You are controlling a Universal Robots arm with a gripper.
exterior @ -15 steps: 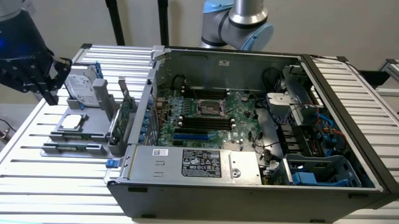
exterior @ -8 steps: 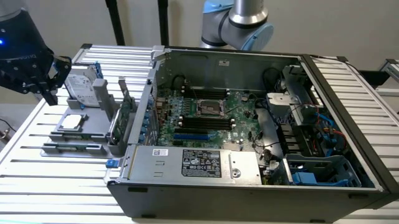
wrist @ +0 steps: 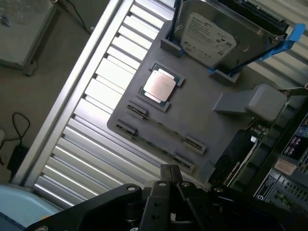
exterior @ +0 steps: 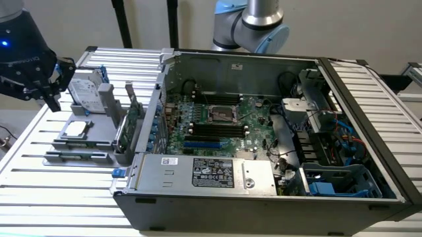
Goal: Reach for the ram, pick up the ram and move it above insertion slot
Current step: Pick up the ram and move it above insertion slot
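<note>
Pincer [wrist: 171,174] is clenched, its two tips pressed together with nothing between them. It hangs over the grey tray [wrist: 192,115] on the slatted surface [wrist: 96,106].

Ram [wrist: 156,143] seems to be the thin strip standing on edge between the clip-ended holders at the tray's outer edge, though it is too slim to be sure. It lies below the tips, between them and the CPU [wrist: 160,86], and the two are well apart. In the exterior view its long axis runs left to right along the tray's near edge [exterior: 76,156]. There the pincer [exterior: 53,96] sits higher and farther back, beside the drive [exterior: 89,91].

Beyond the CPU, the drive stands propped in blue brackets. Its white label carries print, but only the brand name can be read.

Farther toward the exterior view's right stand the card [exterior: 135,116] and the open case [exterior: 264,207]. The case holds black memory slots [exterior: 214,131] and a supply [exterior: 197,173] whose sticker is unreadable.
</note>
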